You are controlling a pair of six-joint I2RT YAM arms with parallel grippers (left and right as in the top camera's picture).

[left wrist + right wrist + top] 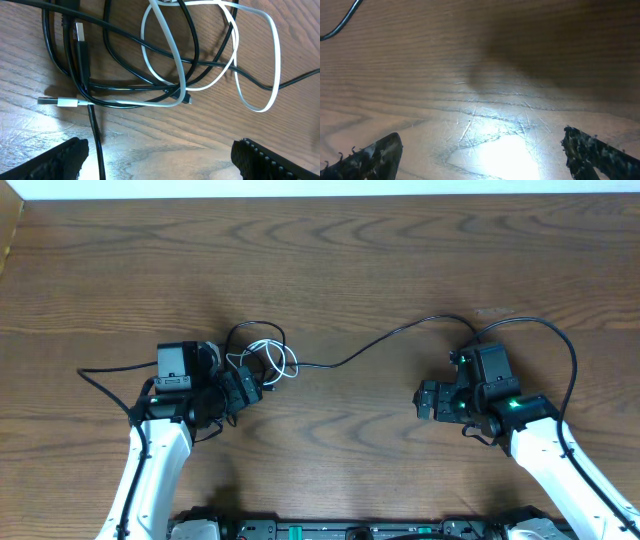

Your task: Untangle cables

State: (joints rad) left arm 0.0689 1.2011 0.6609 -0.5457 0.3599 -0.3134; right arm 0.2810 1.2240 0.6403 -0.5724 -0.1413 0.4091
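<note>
surface: wooden table [400,260] | on it: tangled cables [262,362] — one white, others black

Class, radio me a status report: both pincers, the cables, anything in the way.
Left pincer open, above the cables, tangled white among black. Right pincer open, empty, over table. Nothing blocking either.

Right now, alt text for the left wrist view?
A tangle of black cables and one white cable lies on the wooden table, the white cable's USB plug pointing left. The open left gripper frames the bottom corners, touching nothing.
</note>
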